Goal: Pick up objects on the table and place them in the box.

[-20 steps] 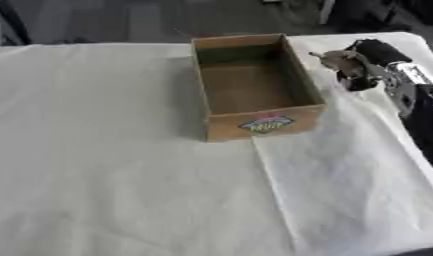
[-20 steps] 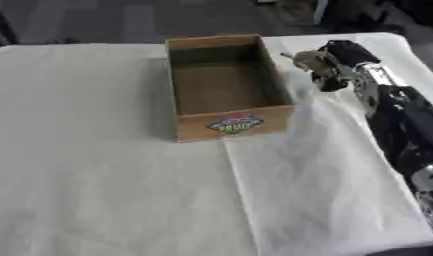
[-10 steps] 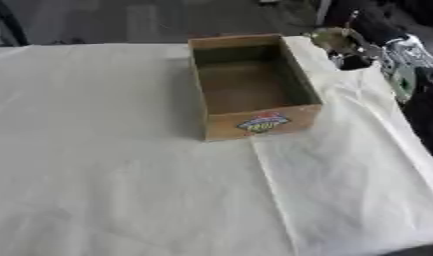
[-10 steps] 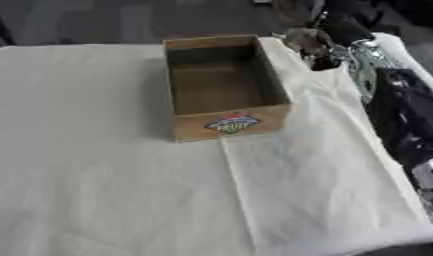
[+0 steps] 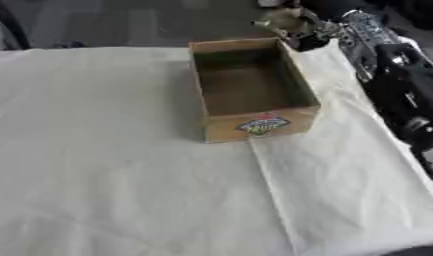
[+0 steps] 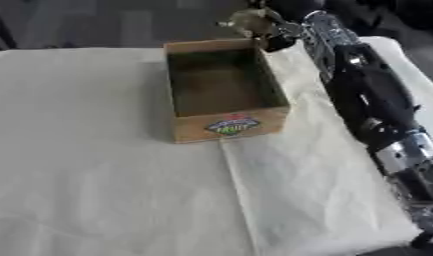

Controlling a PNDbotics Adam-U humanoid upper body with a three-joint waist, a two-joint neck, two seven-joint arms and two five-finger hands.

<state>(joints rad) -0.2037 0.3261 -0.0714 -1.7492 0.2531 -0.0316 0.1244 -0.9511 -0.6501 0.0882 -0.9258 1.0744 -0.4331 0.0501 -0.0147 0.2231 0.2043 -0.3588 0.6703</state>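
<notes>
Right hand (image 5: 317,31) has risen to the box's (image 5: 254,95) far right corner, fingers clamped on a pale object (image 5: 281,20); surface (image 5: 106,190) open left.

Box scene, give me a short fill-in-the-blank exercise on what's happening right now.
1. The box interior looks ____.
2. The ____ hand holds a small pale object.
3. That object is above the box's ____ right corner.
4. The box stands on a ____ cloth.

Missing words: empty; right; far; white
</notes>
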